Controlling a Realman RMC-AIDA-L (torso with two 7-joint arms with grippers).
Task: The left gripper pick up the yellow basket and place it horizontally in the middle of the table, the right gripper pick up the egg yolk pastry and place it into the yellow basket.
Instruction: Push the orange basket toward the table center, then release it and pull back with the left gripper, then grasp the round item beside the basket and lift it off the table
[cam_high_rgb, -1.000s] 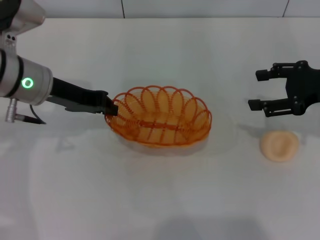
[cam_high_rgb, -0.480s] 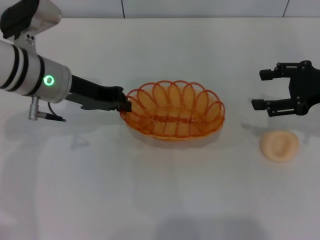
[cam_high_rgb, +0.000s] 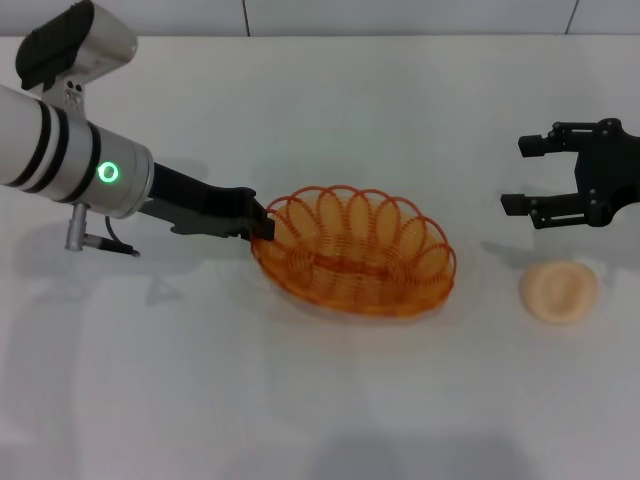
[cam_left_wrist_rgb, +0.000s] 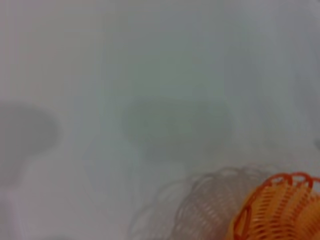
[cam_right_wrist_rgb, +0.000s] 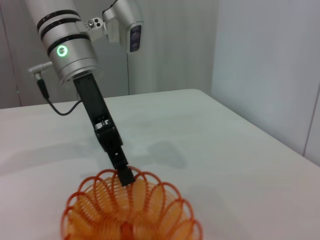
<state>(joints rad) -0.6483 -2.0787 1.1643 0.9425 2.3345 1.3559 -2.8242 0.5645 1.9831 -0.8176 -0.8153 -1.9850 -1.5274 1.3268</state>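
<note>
The yellow basket (cam_high_rgb: 355, 252), an oval orange wire basket, sits near the middle of the table (cam_high_rgb: 320, 400). My left gripper (cam_high_rgb: 262, 226) is shut on the basket's left rim. The basket also shows in the right wrist view (cam_right_wrist_rgb: 130, 210), with the left gripper (cam_right_wrist_rgb: 125, 176) clamped on its far rim, and in the left wrist view (cam_left_wrist_rgb: 277, 210). The egg yolk pastry (cam_high_rgb: 558, 291) lies on the table at the right. My right gripper (cam_high_rgb: 522, 174) is open and hovers just behind and above the pastry, apart from it.
The white table's back edge meets a grey wall (cam_high_rgb: 400, 15) at the top of the head view. A cable (cam_high_rgb: 105, 245) hangs from the left arm's wrist. Nothing else lies on the table.
My left gripper has carried the basket to the right and slightly toward me, turning it slightly clockwise. The right gripper and pastry have barely moved.
</note>
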